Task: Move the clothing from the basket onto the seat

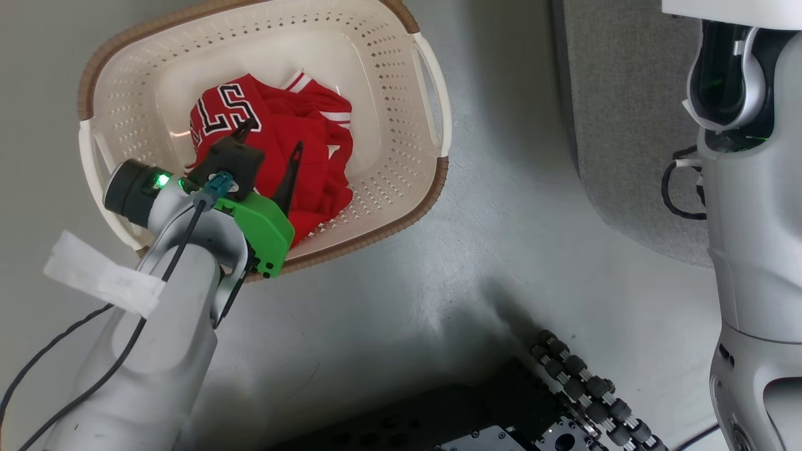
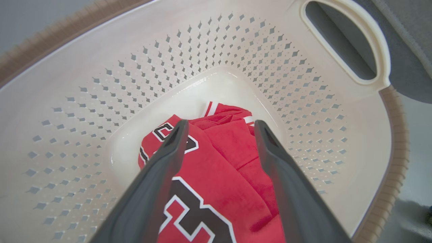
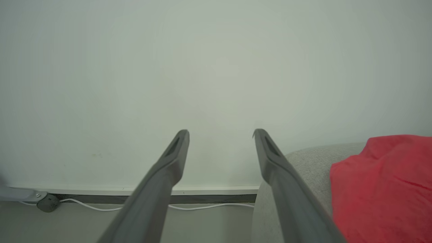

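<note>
My left fingers point(image 2: 172, 148) over clothing point(image 1: 313, 125) in basket point(image 1: 388, 62).
Spread wide, holding nothing; right fingers point(image 3: 175, 152) also wide, empty, outside basket.

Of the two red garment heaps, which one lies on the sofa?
The plain red heap near the right claw, resting on the grey sofa. The lettered heap lies in the basket below the left claw.

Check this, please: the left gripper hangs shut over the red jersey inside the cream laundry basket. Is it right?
Not shut: the left gripper hangs open over the red jersey inside the cream laundry basket. The left wrist view shows it.
</note>
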